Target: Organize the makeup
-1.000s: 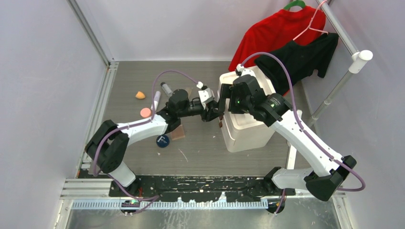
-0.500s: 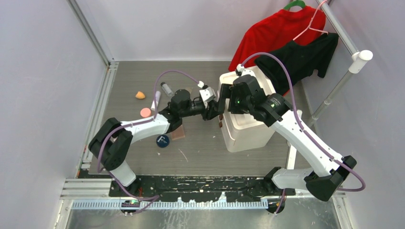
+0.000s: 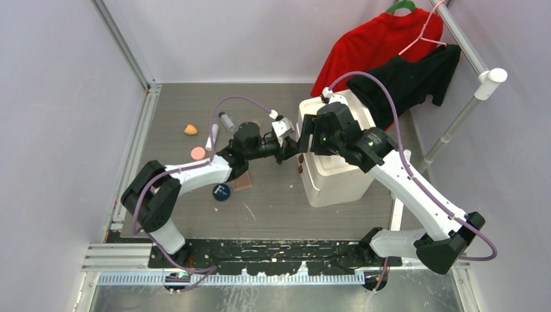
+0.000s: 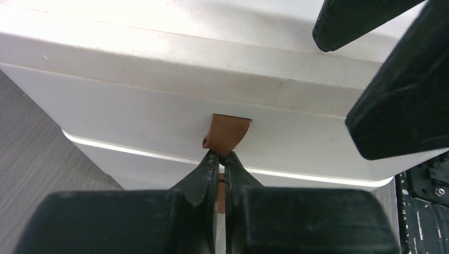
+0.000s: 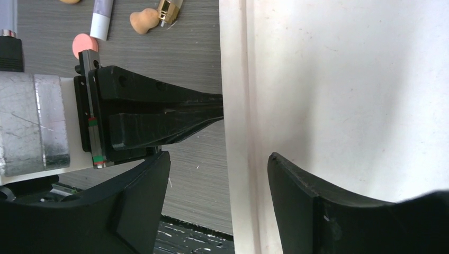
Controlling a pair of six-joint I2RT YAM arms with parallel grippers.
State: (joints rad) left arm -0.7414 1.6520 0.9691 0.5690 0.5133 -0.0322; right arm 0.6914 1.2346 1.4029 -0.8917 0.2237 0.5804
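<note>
A white drawer box (image 3: 334, 179) stands right of centre. My left gripper (image 3: 294, 151) is shut on a brown pull tab (image 4: 229, 135) on the box's front (image 4: 159, 106); its fingertips (image 4: 209, 161) pinch the tab's lower end. My right gripper (image 3: 305, 133) is open and straddles the box's top left edge (image 5: 235, 106) with nothing held. On the floor at the left lie an orange sponge (image 3: 190, 129), pink sponge (image 3: 197, 153), white tube (image 3: 212, 136), clear vial (image 3: 227, 121), navy compact (image 3: 221, 192) and brown palette (image 3: 242, 182). A gold bottle (image 5: 170, 6) shows in the right wrist view.
A red garment (image 3: 377, 45) and a black garment (image 3: 409, 78) hang from a rack (image 3: 455, 123) at the back right, touching the box's far corner. A tan sponge (image 5: 144, 20) lies beside the gold bottle. Grey walls close in the left and back.
My left wrist has shifted slightly toward the back and the gripper has closed on the tab. The right arm and the box look unmoved.
</note>
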